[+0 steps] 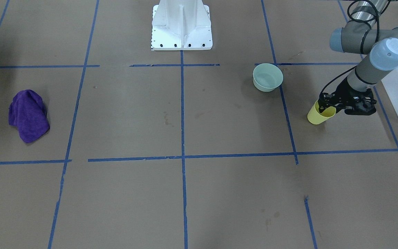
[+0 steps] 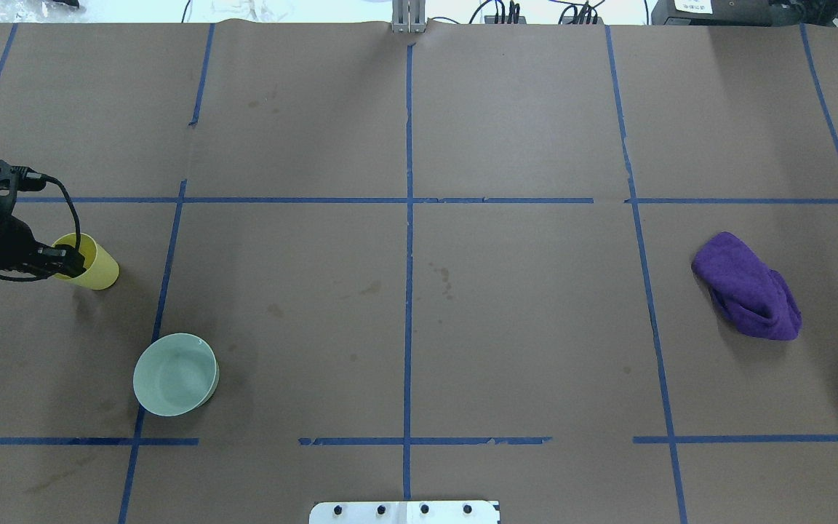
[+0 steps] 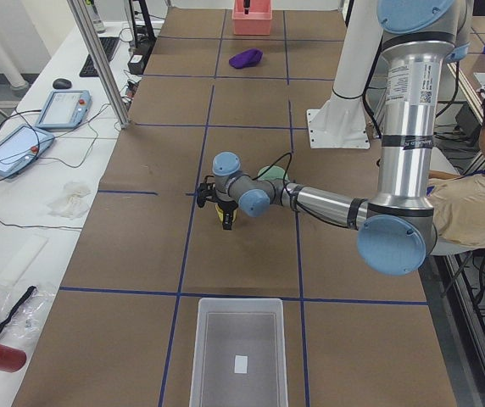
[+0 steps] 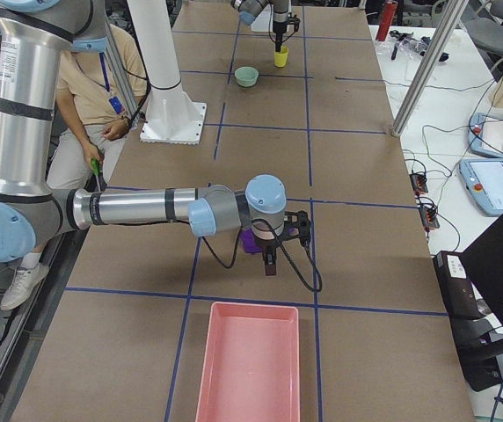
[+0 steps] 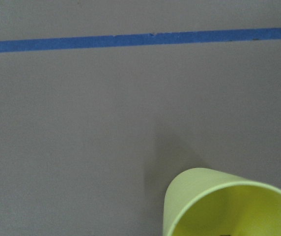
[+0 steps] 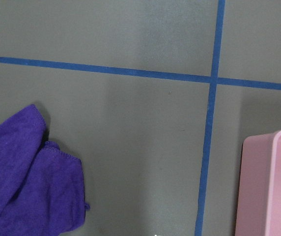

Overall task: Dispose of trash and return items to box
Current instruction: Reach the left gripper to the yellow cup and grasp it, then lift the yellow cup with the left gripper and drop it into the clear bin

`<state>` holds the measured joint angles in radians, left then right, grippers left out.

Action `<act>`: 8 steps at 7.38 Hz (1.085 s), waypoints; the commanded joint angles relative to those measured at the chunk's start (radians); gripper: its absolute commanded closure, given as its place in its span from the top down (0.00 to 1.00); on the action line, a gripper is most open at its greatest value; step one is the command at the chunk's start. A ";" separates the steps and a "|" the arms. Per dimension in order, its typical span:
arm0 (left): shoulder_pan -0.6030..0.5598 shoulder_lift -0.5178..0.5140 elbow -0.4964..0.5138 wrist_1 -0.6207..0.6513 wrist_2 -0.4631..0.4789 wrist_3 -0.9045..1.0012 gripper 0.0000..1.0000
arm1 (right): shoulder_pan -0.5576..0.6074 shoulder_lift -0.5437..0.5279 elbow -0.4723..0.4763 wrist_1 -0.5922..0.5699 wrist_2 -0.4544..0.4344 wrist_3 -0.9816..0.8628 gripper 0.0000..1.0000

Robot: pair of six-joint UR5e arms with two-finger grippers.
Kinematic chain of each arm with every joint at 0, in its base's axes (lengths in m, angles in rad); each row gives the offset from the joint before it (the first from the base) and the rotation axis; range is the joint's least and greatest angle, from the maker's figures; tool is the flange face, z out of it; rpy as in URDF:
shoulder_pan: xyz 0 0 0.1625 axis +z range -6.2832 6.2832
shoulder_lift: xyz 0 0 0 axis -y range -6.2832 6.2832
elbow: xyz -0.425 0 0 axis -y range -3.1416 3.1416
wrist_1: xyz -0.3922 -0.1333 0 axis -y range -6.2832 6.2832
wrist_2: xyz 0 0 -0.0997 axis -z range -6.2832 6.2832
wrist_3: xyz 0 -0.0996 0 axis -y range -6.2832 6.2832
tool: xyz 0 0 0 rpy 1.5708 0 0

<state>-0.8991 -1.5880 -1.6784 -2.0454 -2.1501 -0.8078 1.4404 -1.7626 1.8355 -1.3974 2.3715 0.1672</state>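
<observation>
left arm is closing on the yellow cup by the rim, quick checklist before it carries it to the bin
1. Grip: left gripper is still closing on the rim of the yellow cup: not yet.
2. Cup lifted clear of the table: cannot tell.
3. Cup empty: the wrist view shows only part of its inside: cannot tell.
4. Bin open on top with room: ok.
5. Path to the bin: the green bowl sits on the cup's other side, away from the bin: ok.
6. Right gripper out of the way, at the far end by the purple cloth: ok.
</observation>
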 commanded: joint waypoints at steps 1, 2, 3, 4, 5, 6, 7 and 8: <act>0.002 -0.006 0.003 -0.001 -0.001 0.001 0.00 | 0.000 0.000 0.001 0.000 0.000 0.000 1.00; 0.002 -0.006 -0.006 0.001 -0.001 0.002 0.00 | 0.000 0.000 0.001 0.000 0.000 0.000 1.00; 0.002 -0.007 -0.021 -0.001 -0.001 0.002 0.00 | 0.000 0.000 0.001 0.000 0.000 -0.001 1.00; -0.007 -0.003 -0.085 0.022 -0.010 0.002 0.00 | 0.000 0.000 0.001 0.000 0.000 -0.001 1.00; -0.039 0.000 -0.159 0.075 -0.014 0.021 0.00 | 0.000 0.000 0.001 0.000 0.000 -0.001 1.00; -0.147 -0.001 -0.185 0.141 -0.016 0.158 0.00 | 0.000 0.000 0.001 0.000 0.000 -0.001 1.00; -0.291 -0.003 -0.179 0.236 -0.016 0.400 0.00 | -0.002 0.000 0.001 0.000 0.000 0.000 1.00; -0.385 0.009 -0.152 0.275 -0.014 0.643 0.00 | -0.002 0.000 0.001 0.002 0.000 0.002 1.00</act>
<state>-1.1496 -1.5871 -1.8455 -1.8432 -2.1650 -0.4484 1.4394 -1.7626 1.8362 -1.3972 2.3715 0.1670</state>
